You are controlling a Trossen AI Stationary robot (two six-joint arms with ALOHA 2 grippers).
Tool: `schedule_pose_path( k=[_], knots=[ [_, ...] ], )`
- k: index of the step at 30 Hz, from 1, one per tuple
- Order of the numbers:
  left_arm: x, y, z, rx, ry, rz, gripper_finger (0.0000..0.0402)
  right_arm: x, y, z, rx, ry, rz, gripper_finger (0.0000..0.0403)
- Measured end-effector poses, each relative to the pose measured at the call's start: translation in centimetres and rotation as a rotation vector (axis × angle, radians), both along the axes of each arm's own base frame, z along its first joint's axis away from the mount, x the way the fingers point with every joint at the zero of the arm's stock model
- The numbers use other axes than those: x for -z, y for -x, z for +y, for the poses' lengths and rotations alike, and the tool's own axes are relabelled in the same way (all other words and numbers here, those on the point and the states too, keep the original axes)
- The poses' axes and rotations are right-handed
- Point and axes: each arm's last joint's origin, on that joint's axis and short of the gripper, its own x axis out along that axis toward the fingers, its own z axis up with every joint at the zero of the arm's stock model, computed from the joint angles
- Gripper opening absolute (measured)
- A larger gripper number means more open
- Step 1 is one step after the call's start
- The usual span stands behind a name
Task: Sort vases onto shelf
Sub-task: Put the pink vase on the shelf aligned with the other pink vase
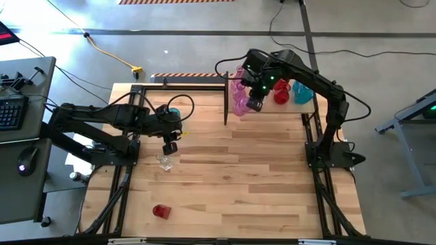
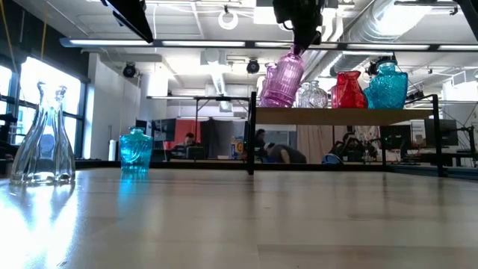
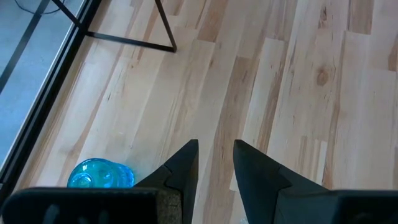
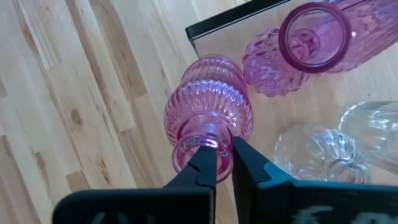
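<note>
Upper right of the high view, the right claw (image 4: 222,163) pinches a ribbed pink vase (image 4: 208,115) by its rim, tilted, apparently at the shelf (image 2: 336,116) edge. Next: level it, set down, release. Left claw (image 3: 216,163) hovers spread.

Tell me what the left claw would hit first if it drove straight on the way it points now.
Probably the bare tabletop: the left claw points at empty boards, with the blue vase off to one side.

A ribbed pink vase (image 4: 208,118) is held tilted by its neck above the left end of the shelf (image 2: 343,115). On the shelf, pink, clear, red (image 2: 348,90) and teal (image 2: 386,86) vases are stood upright in a row.
</note>
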Motion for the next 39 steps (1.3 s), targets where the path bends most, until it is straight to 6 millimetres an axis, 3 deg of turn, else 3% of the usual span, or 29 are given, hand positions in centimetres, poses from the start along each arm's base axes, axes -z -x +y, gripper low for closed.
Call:
schedule_pose_path(
  k=[39],
  knots=[
    [0.0,0.0,0.0,0.0,0.0,0.0,0.009,-0.8,0.4,-0.4,0.066,-0.023,-0.007,0.0001]
  ],
)
